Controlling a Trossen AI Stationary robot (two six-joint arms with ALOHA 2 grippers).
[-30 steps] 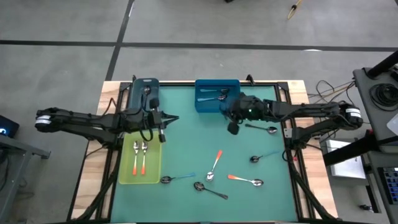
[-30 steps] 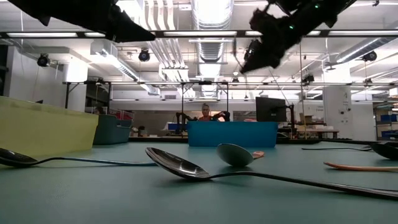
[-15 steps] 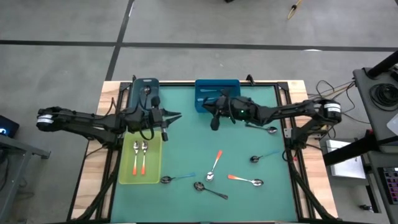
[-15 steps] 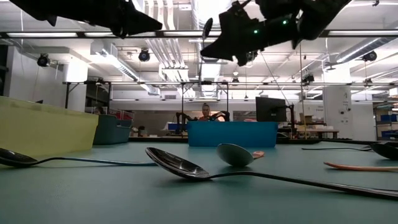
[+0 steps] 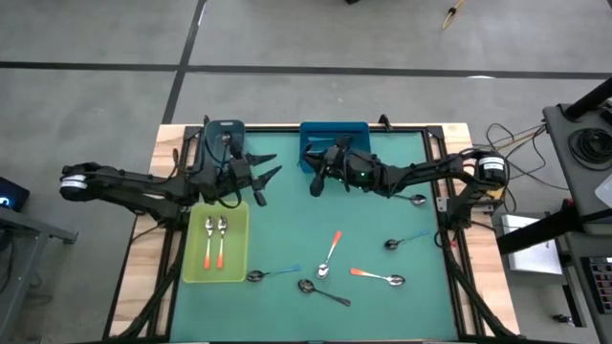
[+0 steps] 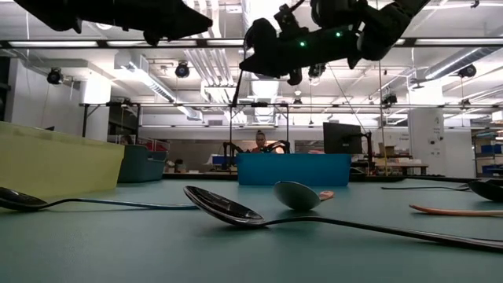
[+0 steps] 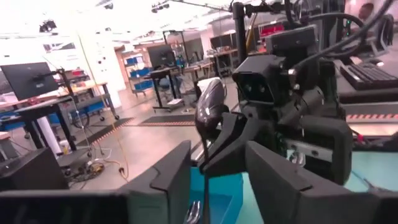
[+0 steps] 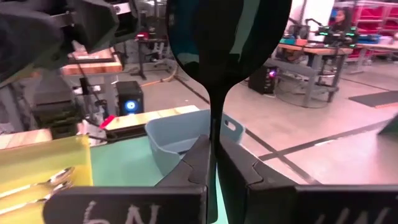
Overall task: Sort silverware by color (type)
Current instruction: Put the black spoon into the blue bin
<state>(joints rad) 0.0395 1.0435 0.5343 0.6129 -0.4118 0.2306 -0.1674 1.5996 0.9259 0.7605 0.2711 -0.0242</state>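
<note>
Left gripper [image 5: 265, 173] opened wide since a second ago, facing right gripper [image 5: 316, 184], which moved leftward mid-table above the mat and is clamped on 1 dark spoon [image 8: 221, 37], likely a handover toward the grey bin [image 5: 222, 131].

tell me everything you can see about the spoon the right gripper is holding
The spoon is all dark metal, with a broad rounded bowl narrowing into a thin straight handle. The right gripper is shut on the handle, with the bowl standing out past the fingertips. It hangs in the air above the table, touching nothing else, near the blue bin and facing the left gripper, whose fingers are spread. In the left wrist view its bowl looks glossy.
</note>
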